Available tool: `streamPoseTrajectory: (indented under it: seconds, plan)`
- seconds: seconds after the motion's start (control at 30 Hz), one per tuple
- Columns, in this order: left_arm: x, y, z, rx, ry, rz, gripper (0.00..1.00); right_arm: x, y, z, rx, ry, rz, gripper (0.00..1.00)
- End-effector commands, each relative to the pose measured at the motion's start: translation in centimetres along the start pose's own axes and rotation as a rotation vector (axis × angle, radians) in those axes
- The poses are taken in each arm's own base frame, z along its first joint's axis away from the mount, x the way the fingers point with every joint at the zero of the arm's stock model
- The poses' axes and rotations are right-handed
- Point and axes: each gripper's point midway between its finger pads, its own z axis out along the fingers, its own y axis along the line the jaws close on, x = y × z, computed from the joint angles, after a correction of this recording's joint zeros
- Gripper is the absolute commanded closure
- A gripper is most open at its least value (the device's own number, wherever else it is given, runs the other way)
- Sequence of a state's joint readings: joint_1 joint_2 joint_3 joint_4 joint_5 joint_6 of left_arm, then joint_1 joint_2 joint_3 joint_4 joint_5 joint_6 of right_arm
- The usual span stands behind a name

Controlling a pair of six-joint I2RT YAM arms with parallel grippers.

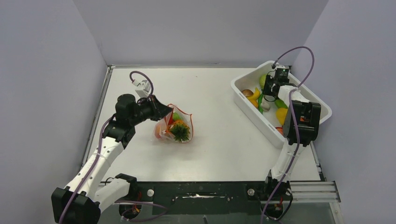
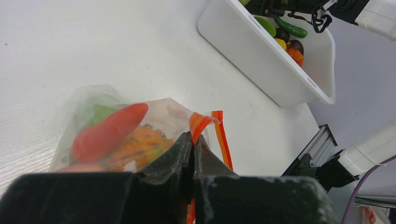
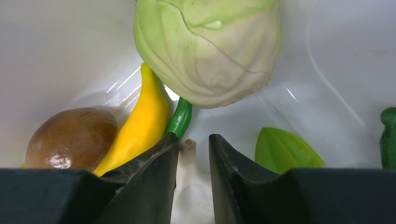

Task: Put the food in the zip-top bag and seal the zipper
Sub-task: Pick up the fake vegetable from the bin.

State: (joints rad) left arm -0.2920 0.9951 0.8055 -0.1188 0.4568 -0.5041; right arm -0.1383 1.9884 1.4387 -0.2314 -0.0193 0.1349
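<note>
Two claws, mid-filling: left claw clamps the zipper of the zip-top bag (part-filled) at nine o'clock; right claw, barely parted, straddles white food in the two-o'clock tub; next, pinch and lift.

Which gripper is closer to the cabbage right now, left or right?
Right. The right gripper is down in the white tub, just short of the cabbage. The left gripper is far across the table, shut on the top edge of the bag.

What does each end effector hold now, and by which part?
Left end effector: the zip-top bag, pinched at its mouth edge beside the zipper. Right end effector: straddles a white piece; grip cannot be told.
</note>
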Motion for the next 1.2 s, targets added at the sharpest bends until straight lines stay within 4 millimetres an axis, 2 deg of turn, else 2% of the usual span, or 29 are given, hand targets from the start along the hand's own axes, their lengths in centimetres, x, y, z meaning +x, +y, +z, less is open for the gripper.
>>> streamPoseTrajectory:
  seconds: [0.0, 0.07, 0.3, 0.47, 0.63, 0.87, 1.03, 1.17]
  plan:
    - [-2.0, -1.6, -0.6, 0.045, -0.067, 0.042, 1.00, -3.0, -0.2, -0.8, -0.003, -0.077, -0.007, 0.69]
    - [-1.9, -1.6, -0.7, 0.046, -0.066, 0.042, 1.00, -2.9, -0.3, -0.7, -0.003, -0.074, -0.009, 0.71]
    - [-2.1, -1.7, -0.9, 0.040, -0.069, 0.043, 1.00, -3.1, -0.3, -1.8, 0.003, -0.075, -0.022, 0.94]
    - [-1.9, -1.5, -1.0, 0.035, -0.071, 0.033, 1.00, -3.6, -0.1, -3.9, 0.033, -0.099, -0.041, 1.00]
    - [-1.7, -1.7, -1.0, 0.043, -0.065, 0.023, 1.00, -4.3, 0.1, -6.3, 0.078, -0.124, -0.066, 1.00]
    - [-1.6, -1.6, -1.0, 0.039, -0.056, 0.003, 1.00, -5.5, 1.0, -10.8, 0.133, -0.176, -0.103, 1.00]
    - [-1.6, -1.7, -0.7, 0.042, -0.055, -0.022, 1.00, -6.6, 2.8, -15.0, 0.132, -0.240, -0.120, 1.00]
    - [-1.5, -2.0, -0.5, 0.061, -0.039, -0.048, 1.00, -7.2, 5.0, -18.6, 0.096, -0.305, -0.133, 1.00]
